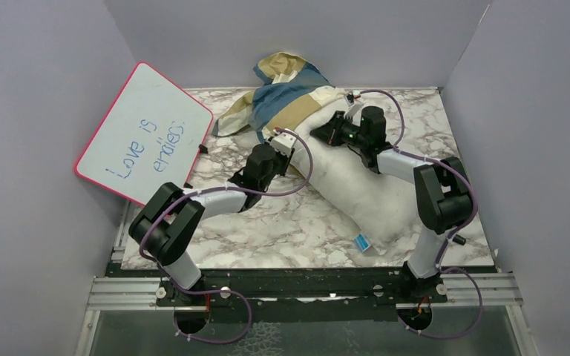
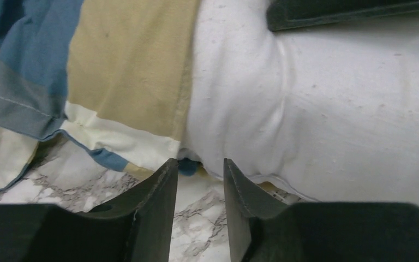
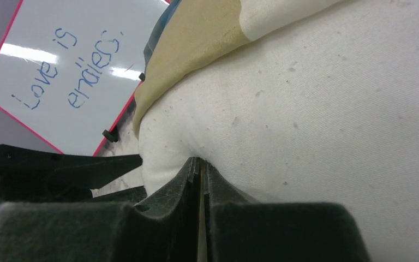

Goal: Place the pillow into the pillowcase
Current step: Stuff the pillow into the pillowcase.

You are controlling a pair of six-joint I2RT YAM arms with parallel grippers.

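Soft and probably light, the pillow (image 1: 364, 193) lies on the worktop (image 1: 282, 230), far end inside the limp pillowcase (image 1: 289, 96); right pincer (image 3: 202, 169) pinches its cover, left pincer (image 2: 200, 180) gapes narrowly, empty, by the case's hem, the likeliest hold.

A plain white pillow (image 1: 364, 185) carries a small bright blue tag (image 1: 361, 242) at one corner. The pillowcase (image 1: 289, 93) shows large checked blocks of blue, tan and cream. The worktop (image 1: 282, 230) is white marble with grey veins. A whiteboard (image 1: 145, 133) has a pink rim and blue handwriting. The left claw (image 2: 200, 174) and right claw (image 3: 199, 166) are matte black.
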